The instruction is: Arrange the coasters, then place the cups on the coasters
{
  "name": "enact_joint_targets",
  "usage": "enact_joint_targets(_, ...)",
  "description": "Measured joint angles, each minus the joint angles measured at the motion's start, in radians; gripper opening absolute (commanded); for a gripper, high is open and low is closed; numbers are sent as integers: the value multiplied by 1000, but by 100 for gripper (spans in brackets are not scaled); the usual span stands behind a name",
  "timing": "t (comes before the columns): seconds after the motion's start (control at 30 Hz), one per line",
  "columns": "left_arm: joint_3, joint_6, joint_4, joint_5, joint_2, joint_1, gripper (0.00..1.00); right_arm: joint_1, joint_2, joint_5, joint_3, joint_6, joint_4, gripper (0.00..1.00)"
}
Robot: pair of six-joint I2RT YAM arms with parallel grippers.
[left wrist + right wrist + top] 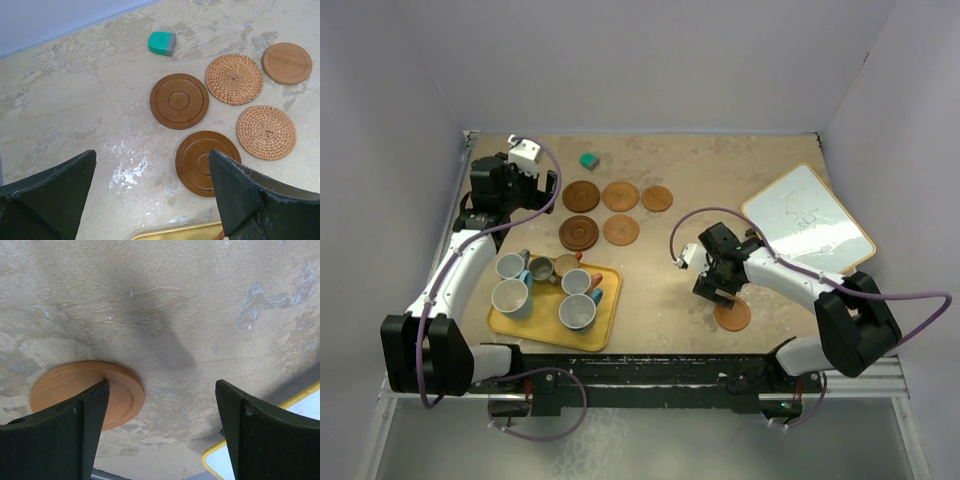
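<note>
1. Coasters (620, 230): five lie flat in two rows at the upper centre of the top view, three above and two below, close together. Two are dark grooved wood, two are woven and one is smooth and pale.
2. The sixth coaster (732, 316), smooth orange-brown wood, lies alone right of centre near the bottom edge of the table (670, 290), well apart from the group.
3. The right gripper (721, 296) hangs just to the upper left of that disc in the top view, its jaws spread wide and holding nothing.
4. In the right wrist view the sixth coaster (65, 385) sits at the lower left, partly hidden behind the left-hand finger (75, 430). The gap between the fingers is over bare table, so the disc is off to one side, not centred.
5. A round disc has no long axis. Lying flat, it probably calls for a sideways shift toward it and then a pinch across its rim.
6. The left gripper (152, 160) is also spread and empty, looking down on the group at the upper left of the top view. The right arm is clearly the nearer to the lone disc.
7. The cups (577, 312) all stand on the yellow tray (608, 326) at the lower left, none yet on a coaster.
</note>
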Motion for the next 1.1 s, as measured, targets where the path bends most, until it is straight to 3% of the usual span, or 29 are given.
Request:
enact_joint_targets(0.43,0,0,0,-1,0,0,90,5,146,52,126,1,15,87)
enact_joint_targets(1.1,0,1,0,-4,-14,0,90,7,558,83,623,112,189,86)
